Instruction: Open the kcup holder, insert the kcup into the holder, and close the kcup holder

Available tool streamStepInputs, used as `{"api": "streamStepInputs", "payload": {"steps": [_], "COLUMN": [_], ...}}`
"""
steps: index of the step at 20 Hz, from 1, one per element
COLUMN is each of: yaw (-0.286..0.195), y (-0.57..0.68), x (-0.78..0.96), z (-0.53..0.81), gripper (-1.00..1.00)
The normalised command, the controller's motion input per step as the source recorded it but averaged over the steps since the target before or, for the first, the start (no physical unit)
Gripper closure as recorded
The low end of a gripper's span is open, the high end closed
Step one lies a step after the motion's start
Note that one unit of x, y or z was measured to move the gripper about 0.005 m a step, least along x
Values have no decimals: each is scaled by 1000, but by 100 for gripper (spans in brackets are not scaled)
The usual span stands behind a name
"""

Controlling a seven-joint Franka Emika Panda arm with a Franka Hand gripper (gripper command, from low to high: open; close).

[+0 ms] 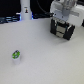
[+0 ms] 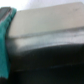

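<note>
The kcup (image 1: 16, 55), a small white pod with a green top, stands alone on the white table toward the exterior view's lower left. My gripper, black with a light block between its fingers, hangs at the upper right. The arm's white wrist hangs right over it, far from the kcup. The wrist view is blurred. It shows one teal finger (image 2: 5, 45) against a grey and black surface very close up. Whether the jaws are open or shut does not show.
A white robot arm's base stands behind the back edge of the table (image 1: 45, 60), left of my gripper. Dark equipment lines the back edge behind it.
</note>
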Motion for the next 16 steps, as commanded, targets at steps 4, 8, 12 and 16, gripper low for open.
{"api": "streamStepInputs", "payload": {"steps": [4, 8, 12, 16], "yaw": [-25, -26, -35, -35], "y": [-236, -222, -248, -278], "x": [981, 968, 945, 814], "z": [153, 173, 186, 199], "gripper": [100, 100, 100, 100]}}
